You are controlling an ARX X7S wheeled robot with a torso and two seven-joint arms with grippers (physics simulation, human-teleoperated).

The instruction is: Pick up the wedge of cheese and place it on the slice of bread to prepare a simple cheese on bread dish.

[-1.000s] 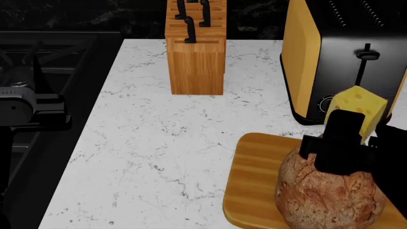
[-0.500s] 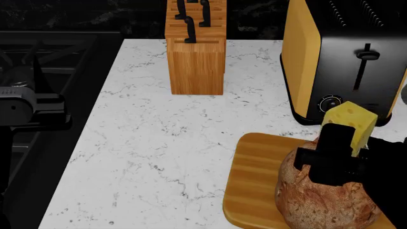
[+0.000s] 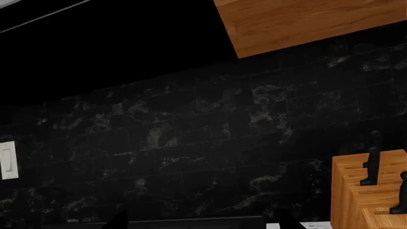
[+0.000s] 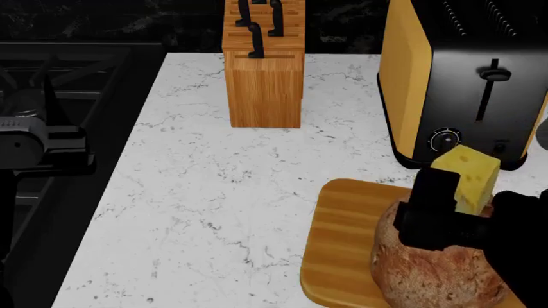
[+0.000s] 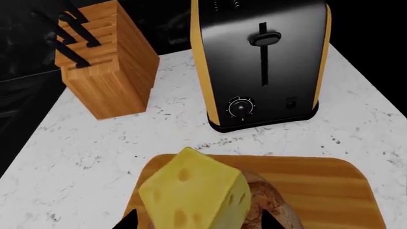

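Pale yellow and holed, the cheese sits on top of the bread, let go, with our right pincer open around it. In the right wrist view the cheese fills the foreground with the brown crust showing beneath and behind it. The bread rests on a wooden board at about 4 o'clock on the white marble bench. A black and yellow toaster stands at 2 o'clock, just beyond the board, and a knife block stands at 12 o'clock, well apart from the bread. Our left arm hangs off the bench at 9 o'clock; its pincer faces a dark tiled wall, and we cannot tell whether its jaws are apart or together.
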